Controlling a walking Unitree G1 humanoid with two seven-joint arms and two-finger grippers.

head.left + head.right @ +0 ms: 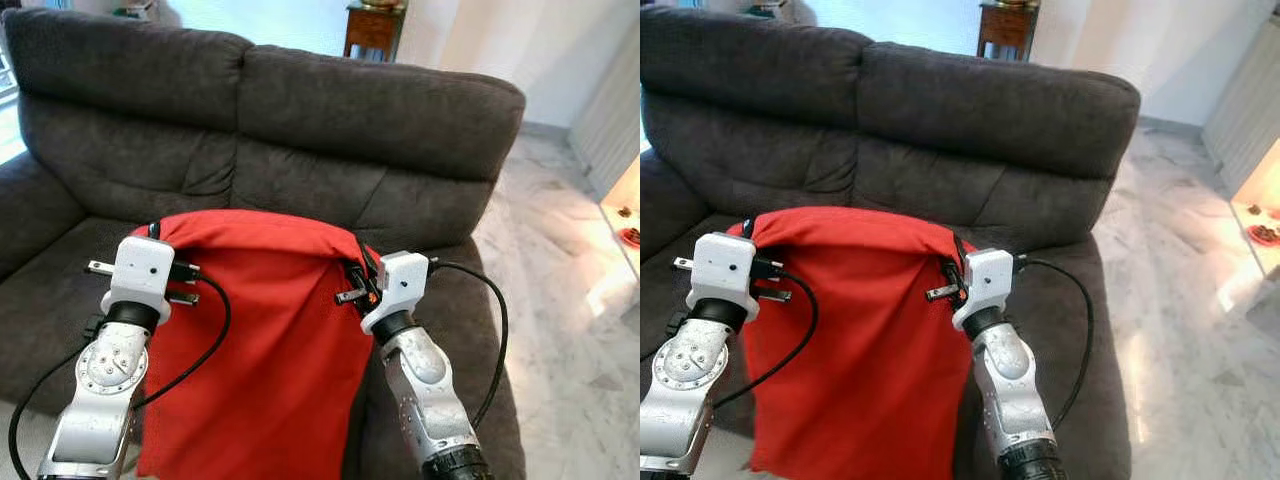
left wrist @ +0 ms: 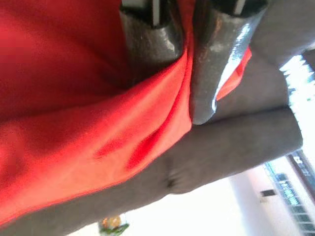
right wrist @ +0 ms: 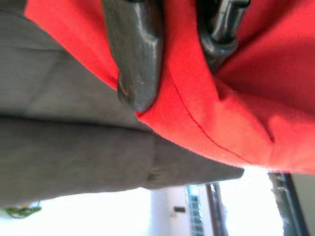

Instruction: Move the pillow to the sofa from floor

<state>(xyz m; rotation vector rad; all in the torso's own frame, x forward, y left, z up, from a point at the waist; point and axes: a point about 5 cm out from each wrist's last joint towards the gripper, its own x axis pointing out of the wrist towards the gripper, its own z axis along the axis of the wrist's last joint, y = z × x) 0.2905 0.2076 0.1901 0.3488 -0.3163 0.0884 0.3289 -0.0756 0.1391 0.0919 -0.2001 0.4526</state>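
Observation:
A red pillow [image 1: 260, 330] hangs upright between my two arms, in front of the dark grey sofa [image 1: 370, 120] and above its seat. My left gripper [image 2: 184, 73] is shut on the pillow's upper left corner, red cloth pinched between its black fingers [image 2: 211, 59]. The pillow's upper right corner sits clamped in my right gripper [image 3: 179, 54], which is shut on it. From the eye views the left wrist [image 1: 145, 270] and right wrist [image 1: 395, 285] stand at the same height, holding the top edge level. The pillow's lower part drops below the seat's front edge.
The sofa's backrest [image 1: 990, 95] and left armrest [image 1: 25, 200] surround the seat. Pale marble floor [image 1: 570, 300] lies to the right. A wooden side table [image 1: 375, 25] stands behind the sofa. A low white shelf with small items [image 1: 625, 215] is at the far right.

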